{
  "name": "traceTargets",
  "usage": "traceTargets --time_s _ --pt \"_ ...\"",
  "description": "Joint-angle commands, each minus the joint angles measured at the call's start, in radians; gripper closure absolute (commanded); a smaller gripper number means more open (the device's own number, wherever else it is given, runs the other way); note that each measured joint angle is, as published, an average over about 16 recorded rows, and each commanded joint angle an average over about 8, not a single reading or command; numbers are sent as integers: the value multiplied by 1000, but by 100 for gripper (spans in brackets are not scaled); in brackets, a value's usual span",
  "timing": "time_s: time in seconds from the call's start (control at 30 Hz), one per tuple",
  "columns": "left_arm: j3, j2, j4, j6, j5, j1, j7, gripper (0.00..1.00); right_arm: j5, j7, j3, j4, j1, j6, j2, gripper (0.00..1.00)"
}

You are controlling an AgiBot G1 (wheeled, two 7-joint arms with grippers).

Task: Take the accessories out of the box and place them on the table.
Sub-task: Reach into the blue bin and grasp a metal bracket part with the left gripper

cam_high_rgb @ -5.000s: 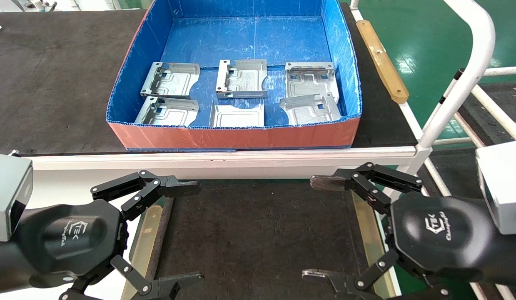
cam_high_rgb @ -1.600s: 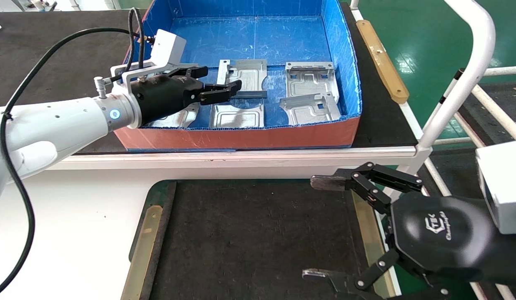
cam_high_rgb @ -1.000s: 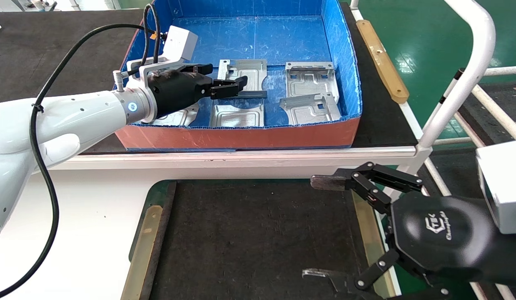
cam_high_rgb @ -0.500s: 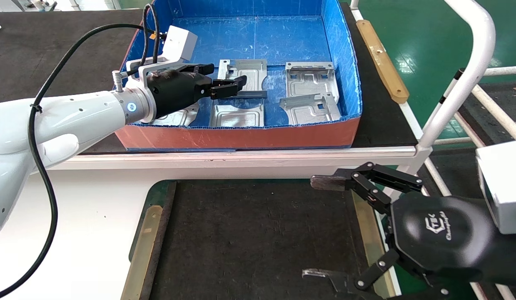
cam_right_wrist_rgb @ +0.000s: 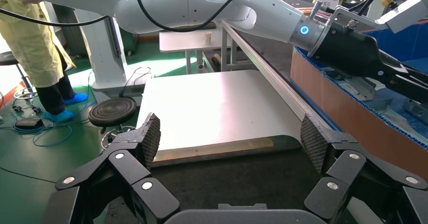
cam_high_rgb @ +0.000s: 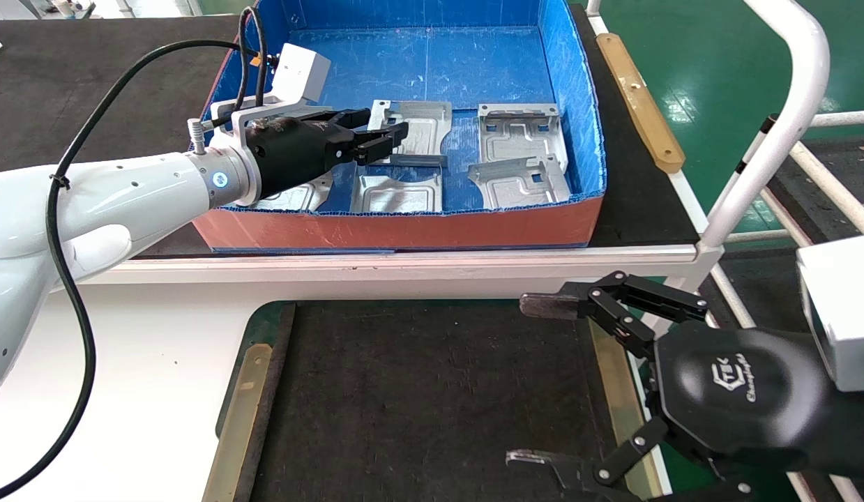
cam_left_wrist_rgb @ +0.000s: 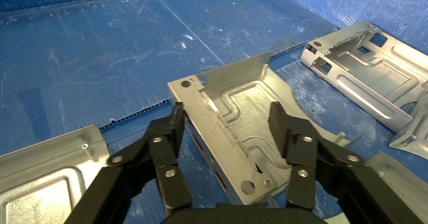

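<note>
The box (cam_high_rgb: 404, 230) is blue inside and orange-red outside, and it holds several silver accessories. My left gripper (cam_high_rgb: 376, 125) is inside the box, open, at the middle back plate (cam_high_rgb: 421, 129). In the left wrist view my left gripper (cam_left_wrist_rgb: 227, 115) straddles that plate's (cam_left_wrist_rgb: 237, 108) flanged edge. One finger (cam_left_wrist_rgb: 174, 128) is against the outside of the flange, and the other (cam_left_wrist_rgb: 282, 128) is over the plate's embossed face. My right gripper (cam_high_rgb: 529, 382) is parked open above the right side of the table's black mat (cam_high_rgb: 418, 390). The mat holds no plates.
Other plates lie at the right back (cam_high_rgb: 519, 132), right front (cam_high_rgb: 522, 183), middle front (cam_high_rgb: 397, 194) and left front (cam_high_rgb: 296, 199); my arm hides part of the left ones. A white rail (cam_high_rgb: 787, 104) stands on the right. A person (cam_right_wrist_rgb: 30, 47) stands far off.
My left arm has reached from the table into the box. In the last half second its fingers narrowed around the middle back plate's flange, and the plate shifted slightly to the right. The right arm has not moved.
</note>
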Motion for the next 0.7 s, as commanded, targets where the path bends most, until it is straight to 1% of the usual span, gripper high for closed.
traceTargets --time_s 0.03,0.07,0.3,0.33,0.7 --pt "0 0 0 0 0 0 0 100 0 0 0 0 0 0 0 0" --pt "0 0 0 0 0 0 0 100 0 0 0 0 0 0 0 7" --pt "0 0 -1 0 0 0 1 100 0 0 0 0 0 0 0 95" --pt "0 0 -1 0 -1 0 1 100 0 0 0 0 0 0 0 100" --pt "-5 -2 -7 9 -10 -7 -4 100 0 0 0 -1 0 0 0 100"
